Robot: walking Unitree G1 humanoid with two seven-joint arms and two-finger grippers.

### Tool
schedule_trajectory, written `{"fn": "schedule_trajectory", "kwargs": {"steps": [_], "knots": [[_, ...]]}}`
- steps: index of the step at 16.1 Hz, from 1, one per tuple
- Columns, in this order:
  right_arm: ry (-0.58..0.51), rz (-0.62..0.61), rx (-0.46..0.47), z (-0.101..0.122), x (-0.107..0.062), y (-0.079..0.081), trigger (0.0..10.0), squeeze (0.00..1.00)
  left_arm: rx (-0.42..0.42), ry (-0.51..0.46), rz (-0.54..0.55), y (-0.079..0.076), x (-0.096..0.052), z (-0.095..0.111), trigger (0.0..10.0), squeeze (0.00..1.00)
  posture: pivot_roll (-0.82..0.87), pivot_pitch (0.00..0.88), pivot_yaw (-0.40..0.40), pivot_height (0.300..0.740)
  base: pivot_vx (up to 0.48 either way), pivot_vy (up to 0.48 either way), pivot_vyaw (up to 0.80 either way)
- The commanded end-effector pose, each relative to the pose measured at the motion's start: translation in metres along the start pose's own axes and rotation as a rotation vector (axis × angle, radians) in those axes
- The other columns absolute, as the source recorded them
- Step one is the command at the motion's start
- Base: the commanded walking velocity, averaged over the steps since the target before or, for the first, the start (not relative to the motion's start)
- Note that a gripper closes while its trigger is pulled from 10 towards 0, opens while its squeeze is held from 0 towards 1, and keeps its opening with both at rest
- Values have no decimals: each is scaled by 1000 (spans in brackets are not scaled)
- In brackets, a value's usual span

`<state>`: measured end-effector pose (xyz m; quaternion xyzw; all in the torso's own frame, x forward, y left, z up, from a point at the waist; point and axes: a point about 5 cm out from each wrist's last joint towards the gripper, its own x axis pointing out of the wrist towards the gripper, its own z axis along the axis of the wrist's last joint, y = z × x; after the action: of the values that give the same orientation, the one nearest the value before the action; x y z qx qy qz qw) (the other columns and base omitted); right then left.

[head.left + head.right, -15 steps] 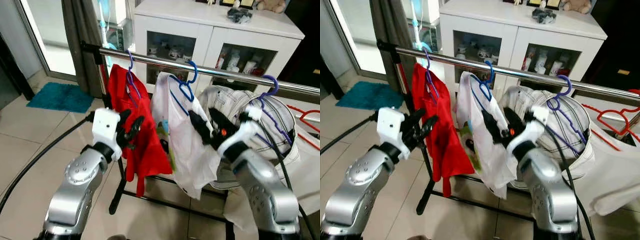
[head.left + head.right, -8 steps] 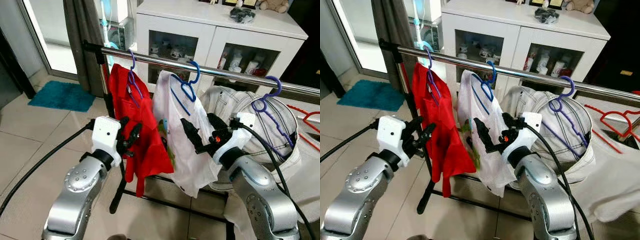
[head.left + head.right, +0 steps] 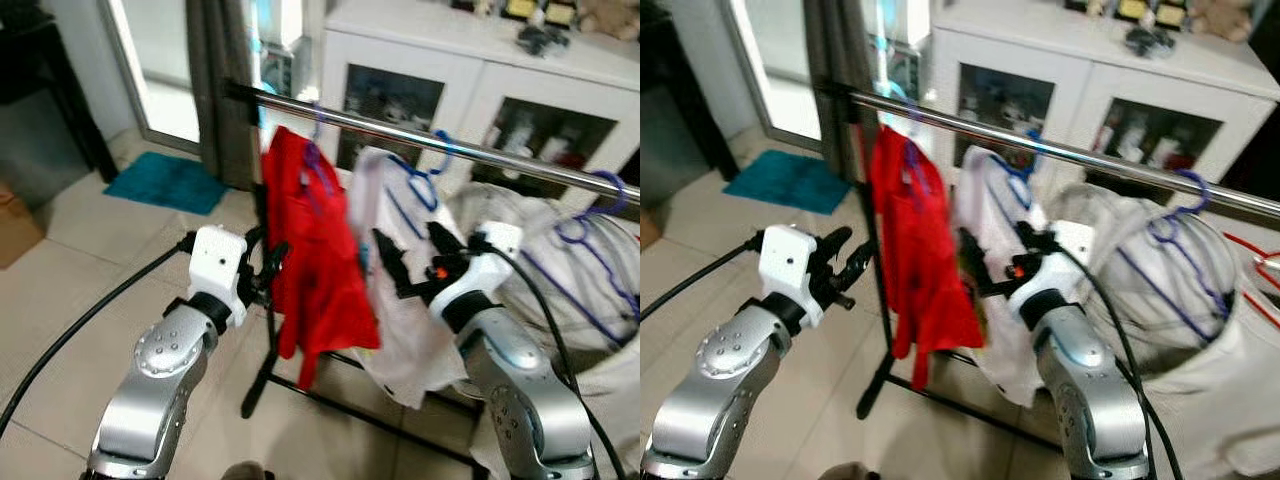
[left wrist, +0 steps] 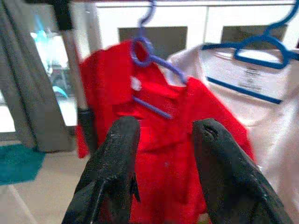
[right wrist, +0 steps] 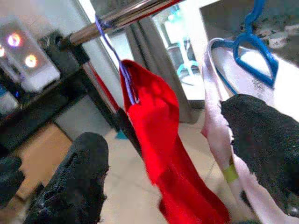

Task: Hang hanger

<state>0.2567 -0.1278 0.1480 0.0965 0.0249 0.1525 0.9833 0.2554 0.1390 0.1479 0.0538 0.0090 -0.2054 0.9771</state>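
Observation:
A metal rail (image 3: 400, 128) carries a red shirt (image 3: 320, 260) on a purple hanger (image 3: 312, 155), a white shirt (image 3: 400, 300) on a blue hanger (image 3: 428, 178), and a pale striped garment (image 3: 560, 280) on another purple hanger (image 3: 600, 205). My left gripper (image 3: 268, 262) stands open just left of the red shirt with nothing between its fingers; its wrist view faces that shirt (image 4: 159, 107). In front of the white shirt my right gripper (image 3: 412, 255) is open and holds nothing. Through its fingers (image 5: 79, 163) I see the red shirt (image 5: 159, 140) and the blue hanger (image 5: 254, 60).
A white glass-door cabinet (image 3: 480, 80) stands behind the rail. A dark curtain (image 3: 215, 110) and the rack's black post (image 3: 262, 330) are at the rail's left end. A teal mat (image 3: 165, 182) and a cardboard box (image 3: 15, 225) lie on the tiled floor at the left.
The whole picture has slid to the right and blurred, so the camera has turned left. My right gripper shifted a little at the same height, still open.

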Motion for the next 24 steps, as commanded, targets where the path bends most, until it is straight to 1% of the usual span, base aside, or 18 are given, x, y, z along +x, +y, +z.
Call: {"fn": "schedule_trajectory", "kwargs": {"steps": [1,3,4,5,8,10,12,17,19,21,24], "knots": [[-7,-12,15,2,1,-3,10000,1000,4,13,5,1,2,-1,10000,0,22,0,-34,740,0,352,0],[-4,-50,12,2,2,-8,10000,1000,6,11,5,2,4,1,10000,0,22,0,-31,740,0,351,0],[5,-95,-21,1,4,-13,10000,1000,14,14,9,3,8,1,10000,0,18,0,-28,740,0,349,0],[5,-102,-33,2,6,-14,10000,1000,14,13,14,4,11,2,10000,0,16,0,-27,740,0,285,0],[29,-93,-29,0,7,-11,10000,1000,-22,-18,24,2,14,6,10000,0,14,0,-28,740,0,0,0],[58,-73,-22,-4,8,-7,10000,1000,4,-6,30,4,14,5,10000,0,13,0,-32,740,0,0,0],[60,-55,-45,-5,9,-6,10000,1000,7,-4,22,3,14,4,10000,0,16,0,-35,740,0,0,0],[64,-58,-53,-4,13,-7,10000,1000,2,-12,4,1,15,6,10000,0,24,0,-41,740,0,0,0],[46,-75,-38,-2,15,-7,10000,1000,5,-9,2,2,15,6,10000,0,22,0,-37,740,244,0,0],[43,-72,-56,-2,15,-6,10000,1000,5,-10,0,2,15,6,10000,0,20,0,-35,740,247,0,0],[46,-64,-56,-2,15,-6,10000,1000,2,-9,-7,0,17,6,10000,0,16,0,-36,740,245,0,0]]}}
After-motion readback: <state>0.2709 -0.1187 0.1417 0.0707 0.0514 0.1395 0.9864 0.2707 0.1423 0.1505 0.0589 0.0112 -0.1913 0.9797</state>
